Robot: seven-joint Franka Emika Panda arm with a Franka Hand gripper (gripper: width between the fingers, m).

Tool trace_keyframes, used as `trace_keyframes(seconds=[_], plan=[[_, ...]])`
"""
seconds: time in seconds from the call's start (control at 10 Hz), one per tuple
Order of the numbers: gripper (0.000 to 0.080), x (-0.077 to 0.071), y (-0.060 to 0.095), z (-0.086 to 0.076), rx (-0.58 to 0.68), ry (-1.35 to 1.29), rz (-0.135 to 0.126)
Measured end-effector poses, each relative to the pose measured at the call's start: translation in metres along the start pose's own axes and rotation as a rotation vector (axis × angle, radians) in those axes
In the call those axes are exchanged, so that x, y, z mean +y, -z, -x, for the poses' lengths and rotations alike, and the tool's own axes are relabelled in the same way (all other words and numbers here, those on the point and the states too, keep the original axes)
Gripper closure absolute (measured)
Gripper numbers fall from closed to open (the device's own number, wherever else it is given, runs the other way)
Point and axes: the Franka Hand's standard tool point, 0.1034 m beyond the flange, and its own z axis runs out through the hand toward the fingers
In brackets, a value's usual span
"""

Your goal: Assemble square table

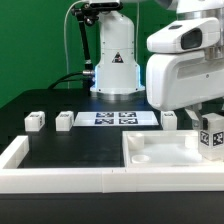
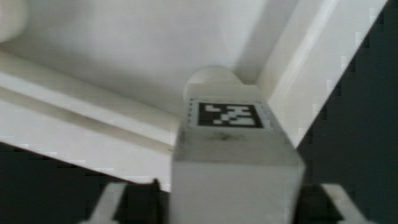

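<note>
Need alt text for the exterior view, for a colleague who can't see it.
The gripper straddles a tagged leg block at a corner of the white tabletop panel, on the exterior view's right. Three more leg blocks sit on the black table, flanking the marker board.

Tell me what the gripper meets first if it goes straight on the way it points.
The leg block within the gripper comes first. Past that is the tabletop panel, close to its raised rim. How far off the panel lies is unclear.
</note>
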Motion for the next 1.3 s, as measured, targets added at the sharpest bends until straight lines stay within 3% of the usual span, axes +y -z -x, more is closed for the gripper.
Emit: trace_keyframes(seconds=[0.3, 0.7, 1.3], plan=[[0.0509, 0.0000, -0.0001, 0.0000, 0.000, -0.023, 0.000], [0.0509, 0.0002, -0.0002, 0.0001, 0.000, -0.287, -0.002], [0.0508, -0.0002, -0.0024, 0.0054, 0.051, -1.021, -0.021]])
